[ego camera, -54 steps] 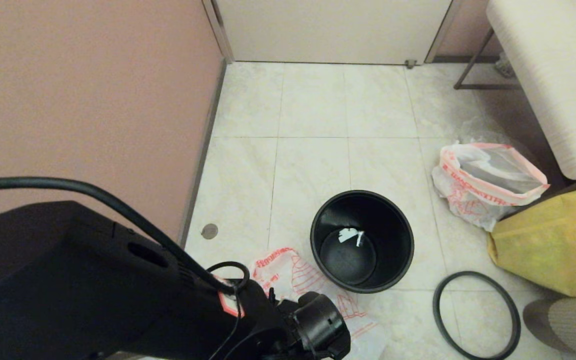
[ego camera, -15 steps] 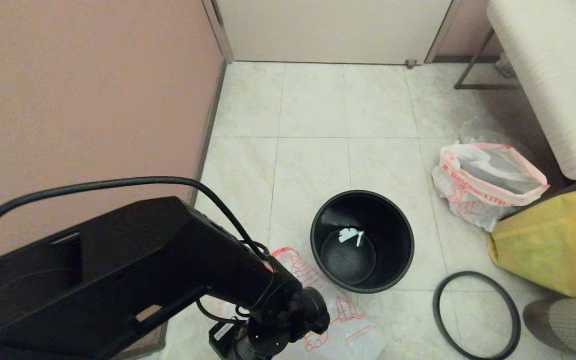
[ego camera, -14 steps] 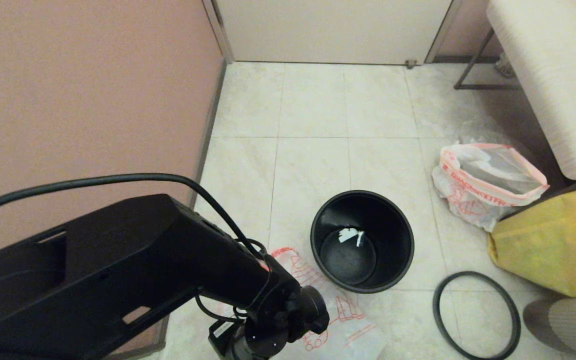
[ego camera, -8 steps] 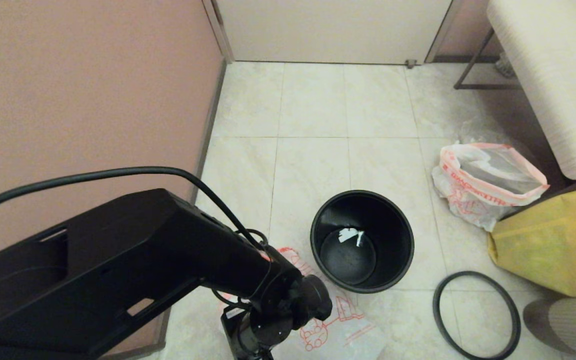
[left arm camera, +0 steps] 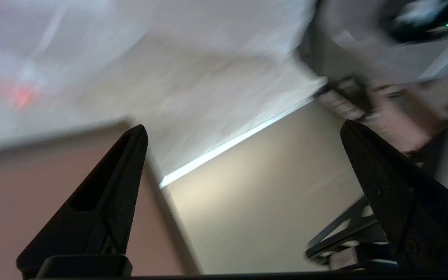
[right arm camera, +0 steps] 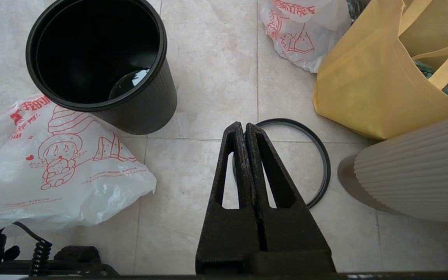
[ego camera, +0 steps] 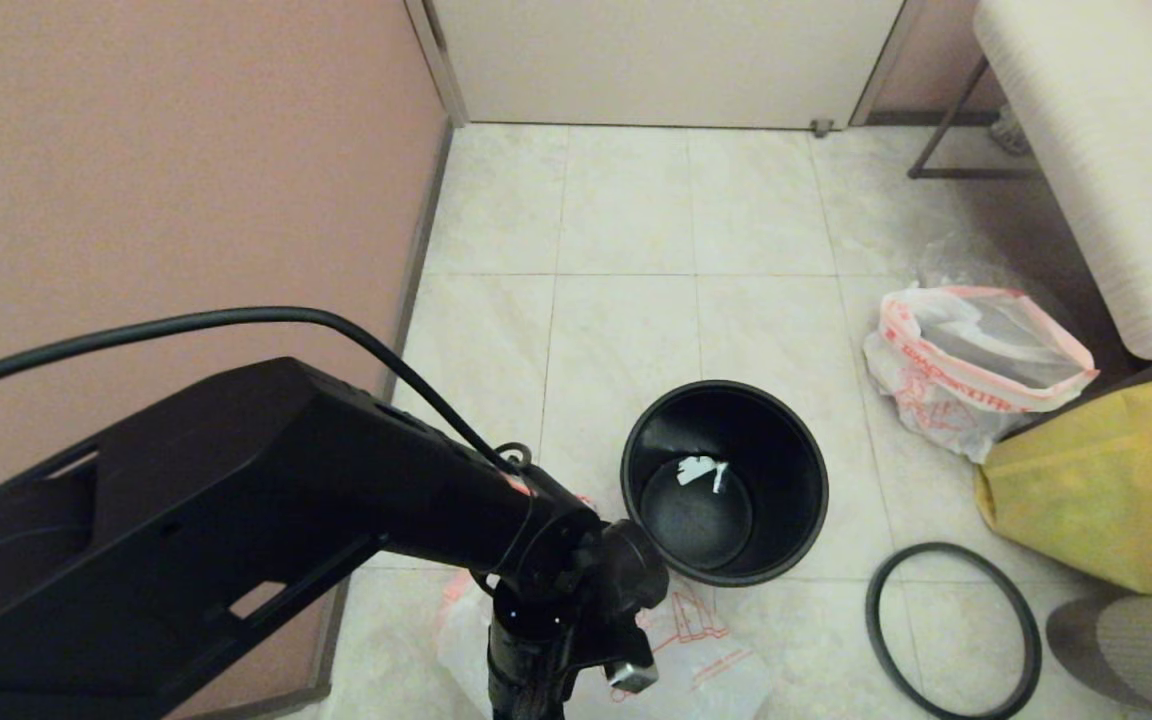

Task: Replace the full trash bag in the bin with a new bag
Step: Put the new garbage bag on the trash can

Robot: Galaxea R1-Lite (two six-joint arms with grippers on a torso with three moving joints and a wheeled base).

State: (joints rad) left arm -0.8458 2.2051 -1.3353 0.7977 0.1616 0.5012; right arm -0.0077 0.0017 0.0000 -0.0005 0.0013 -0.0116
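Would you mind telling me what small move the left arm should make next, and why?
Probably lower the open left gripper onto the new bag and pinch its film. The bag lies limp on the floor beside the bin, which has no liner, and the fingers are spread with nothing between them.

Yellow bag [ego camera: 1106, 490] beside ribbed beige cylinder [ego camera: 1136, 640]

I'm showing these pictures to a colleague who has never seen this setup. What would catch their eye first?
Probably the big black left arm filling the head view's lower left, its left gripper open. Next, the bin, unlined on the pale tiled floor, with its hoop lying loose to the right and the new bag spread limp against the bin's near left side. The full trash bag sits farther right beside a yellow bag; the right gripper, shut, hangs over the hoop.
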